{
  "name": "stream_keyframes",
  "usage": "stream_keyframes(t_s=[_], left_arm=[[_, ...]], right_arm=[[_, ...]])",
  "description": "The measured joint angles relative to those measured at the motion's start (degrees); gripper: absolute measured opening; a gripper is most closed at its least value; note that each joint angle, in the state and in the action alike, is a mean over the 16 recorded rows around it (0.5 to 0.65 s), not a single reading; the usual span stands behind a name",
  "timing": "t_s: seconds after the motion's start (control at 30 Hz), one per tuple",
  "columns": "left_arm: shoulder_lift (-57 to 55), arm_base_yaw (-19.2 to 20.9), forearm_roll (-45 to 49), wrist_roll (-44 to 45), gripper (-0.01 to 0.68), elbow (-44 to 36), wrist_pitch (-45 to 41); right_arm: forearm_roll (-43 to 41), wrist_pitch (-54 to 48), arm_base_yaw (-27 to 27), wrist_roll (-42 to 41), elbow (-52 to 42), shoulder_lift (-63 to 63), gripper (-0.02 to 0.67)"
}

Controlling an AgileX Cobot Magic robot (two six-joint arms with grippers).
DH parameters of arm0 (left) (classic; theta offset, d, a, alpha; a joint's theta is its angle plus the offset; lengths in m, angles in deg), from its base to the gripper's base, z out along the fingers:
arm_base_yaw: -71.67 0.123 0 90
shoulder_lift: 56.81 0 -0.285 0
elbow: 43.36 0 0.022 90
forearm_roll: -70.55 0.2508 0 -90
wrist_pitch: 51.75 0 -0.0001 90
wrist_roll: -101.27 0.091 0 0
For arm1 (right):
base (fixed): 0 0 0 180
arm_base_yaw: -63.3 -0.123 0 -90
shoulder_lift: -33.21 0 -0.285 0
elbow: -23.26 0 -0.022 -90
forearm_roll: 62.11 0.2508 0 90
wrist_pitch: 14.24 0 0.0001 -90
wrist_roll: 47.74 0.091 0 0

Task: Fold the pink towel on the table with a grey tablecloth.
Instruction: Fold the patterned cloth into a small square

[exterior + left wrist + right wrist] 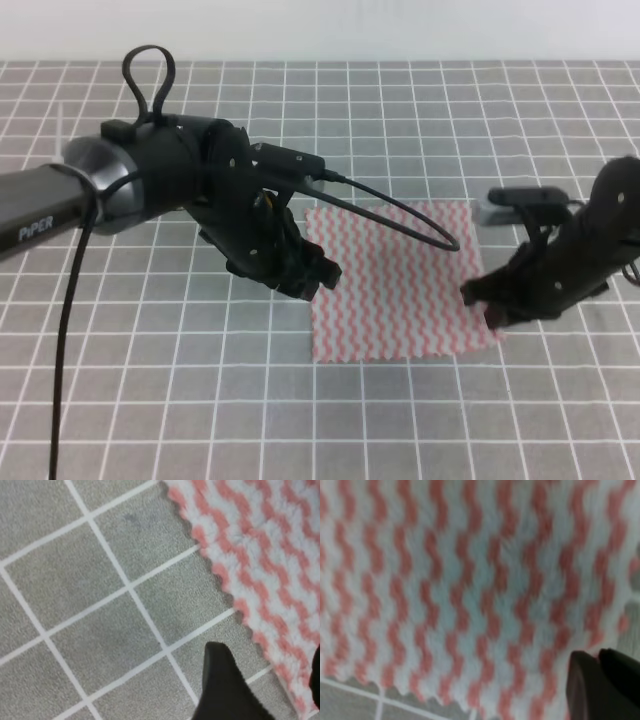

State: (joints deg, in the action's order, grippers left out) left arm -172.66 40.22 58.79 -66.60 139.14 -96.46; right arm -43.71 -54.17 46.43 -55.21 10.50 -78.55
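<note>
Farther off, the right gripper [480, 300], perhaps closed on the pink towel [400, 285], awaits the left gripper [318, 278], whose jaws seem apart, before folding is begun.

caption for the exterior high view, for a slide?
Two grippers, left and right, flank a flat pink towel on the grey gridded tablecloth.

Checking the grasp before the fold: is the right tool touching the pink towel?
Cannot tell. In the right wrist view, the right tool overlaps the pink towel near its edge, but neither contact nor a gap shows plainly.
</note>
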Motion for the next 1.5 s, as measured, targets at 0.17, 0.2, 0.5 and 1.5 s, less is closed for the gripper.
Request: stream_keyframes(t_s=[0.17, 0.2, 0.5, 1.5], left_arm=[[-0.09, -0.35, -0.12, 5.77, 0.356, 0.01, -1.08], [-0.09, -0.54, -0.22, 7.42, 0.360, 0.01, -1.44], [-0.17, -4.25, 0.18, 21.49, 0.431, 0.02, -3.92], [-2.78, -12.67, 10.07, 19.10, 0.474, 0.03, 1.74]], right_arm=[[0.14, -0.72, 0.00, -0.06, 2.91, 0.29, 0.011], [0.14, -0.90, 0.00, -0.07, 3.57, 0.33, 0.002], [0.17, -1.85, 0.03, -0.21, 8.77, 0.58, -0.016], [0.35, 0.71, 0.02, -1.50, 10.50, 0.25, -0.016]])
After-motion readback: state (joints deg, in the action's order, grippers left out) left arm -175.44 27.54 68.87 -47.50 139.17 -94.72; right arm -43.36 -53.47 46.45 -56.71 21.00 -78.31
